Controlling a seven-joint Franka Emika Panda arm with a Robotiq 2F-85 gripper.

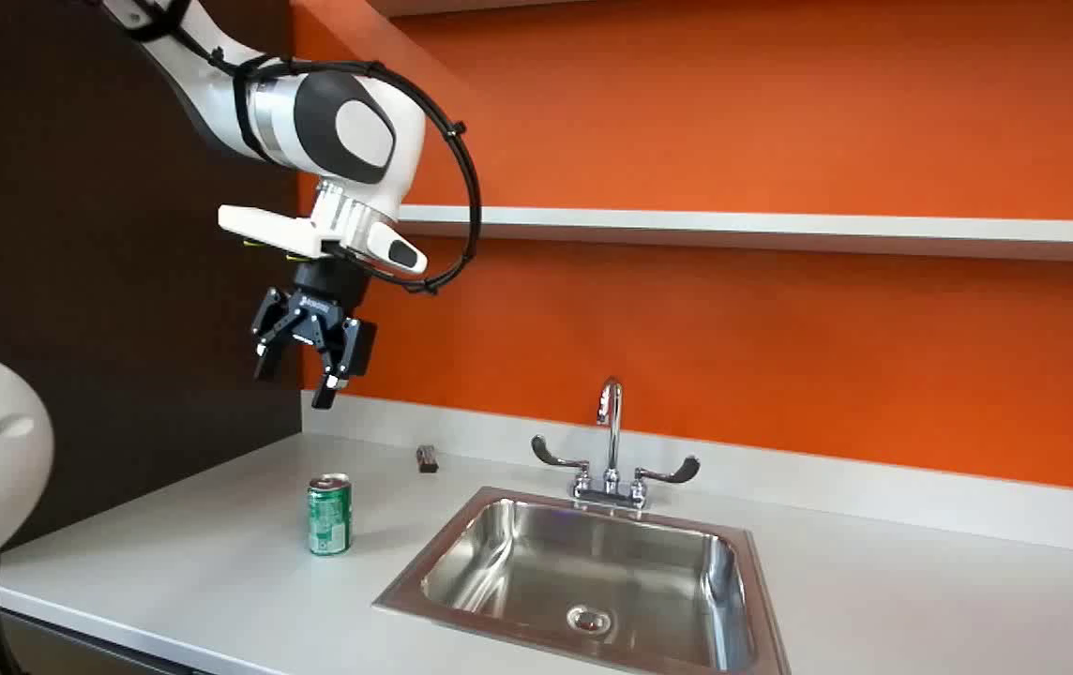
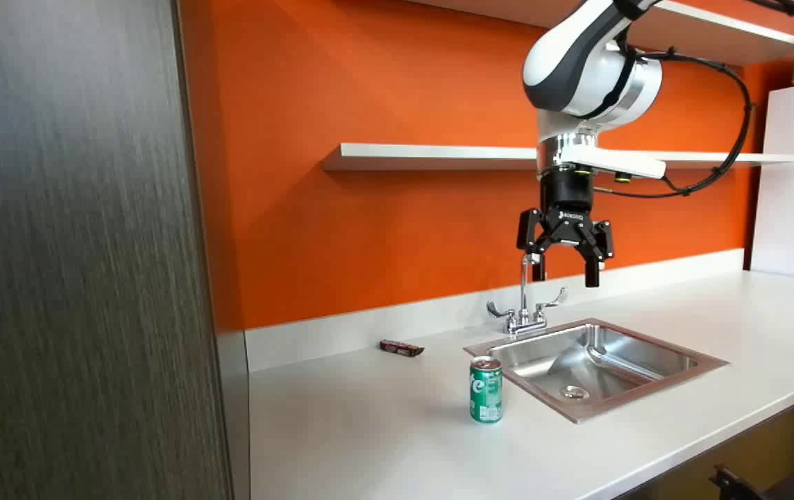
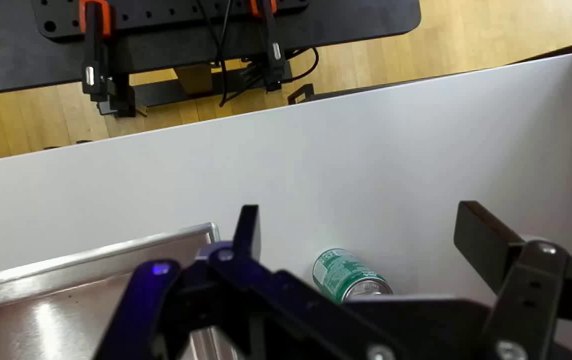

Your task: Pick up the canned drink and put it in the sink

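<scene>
A stainless-steel sink [image 1: 630, 581] is gleaming with streaky highlights, and its chrome faucet [image 1: 613, 441] is shining mirror-bright. The canned drink [image 2: 486, 399] is displaying glossy green metal beneath a silvery top. A smooth, pale counter [image 2: 369, 430] is giving off a satin sheen, while a wood-grained panel [image 2: 78, 243] is looking finely streaked. The tool [image 2: 565, 274] is presenting matt black, the white arm casing [image 1: 363, 134] is looking smooth, and yellowish wooden floorboards [image 3: 446, 55] are catching light softly.

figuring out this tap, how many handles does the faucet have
2: one handle toward the green can and another handle on the far side of the spout, both visible in both exterior views; none seems hidden.
</scene>
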